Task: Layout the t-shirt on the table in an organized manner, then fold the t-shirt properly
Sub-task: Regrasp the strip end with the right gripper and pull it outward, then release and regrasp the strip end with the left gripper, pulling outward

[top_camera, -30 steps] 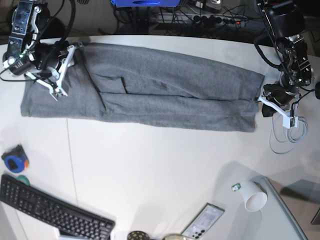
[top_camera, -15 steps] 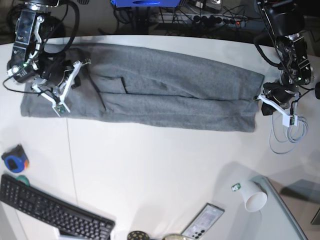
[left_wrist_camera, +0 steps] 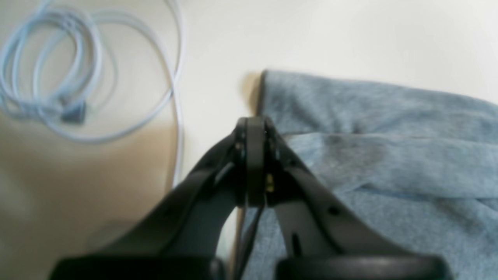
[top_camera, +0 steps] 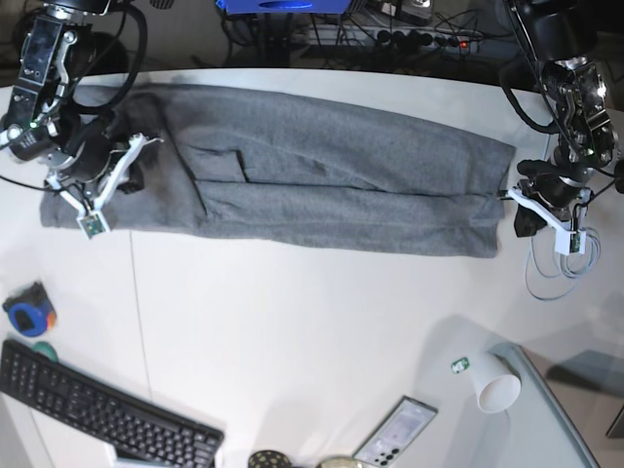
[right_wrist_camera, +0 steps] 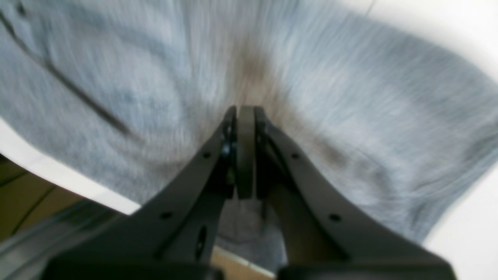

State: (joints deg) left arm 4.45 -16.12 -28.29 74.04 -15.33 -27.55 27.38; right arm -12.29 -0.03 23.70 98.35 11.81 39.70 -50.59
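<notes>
The grey t-shirt [top_camera: 322,175] lies folded into a long band across the far half of the white table [top_camera: 292,322]. My right gripper [top_camera: 95,213] is at the band's left end, near its front corner. In the right wrist view its jaws are shut [right_wrist_camera: 241,112] above the blurred cloth [right_wrist_camera: 350,97], whose streaks run in toward the tips. My left gripper [top_camera: 508,195] is at the band's right end. In the left wrist view it is shut [left_wrist_camera: 252,123] right at the hem edge of the shirt [left_wrist_camera: 389,155], with no cloth showing between its fingers.
A coiled pale cable [top_camera: 561,263] [left_wrist_camera: 46,89] lies just right of the hem, beside the left arm. Near the front stand a tipped paper cup [top_camera: 497,385], a phone [top_camera: 395,434], a black keyboard [top_camera: 97,414] and a blue round object [top_camera: 29,314].
My right gripper has gone from open to shut and has slid from the sleeve area toward the shirt's front-left corner. The left gripper has stayed shut at the hem.
</notes>
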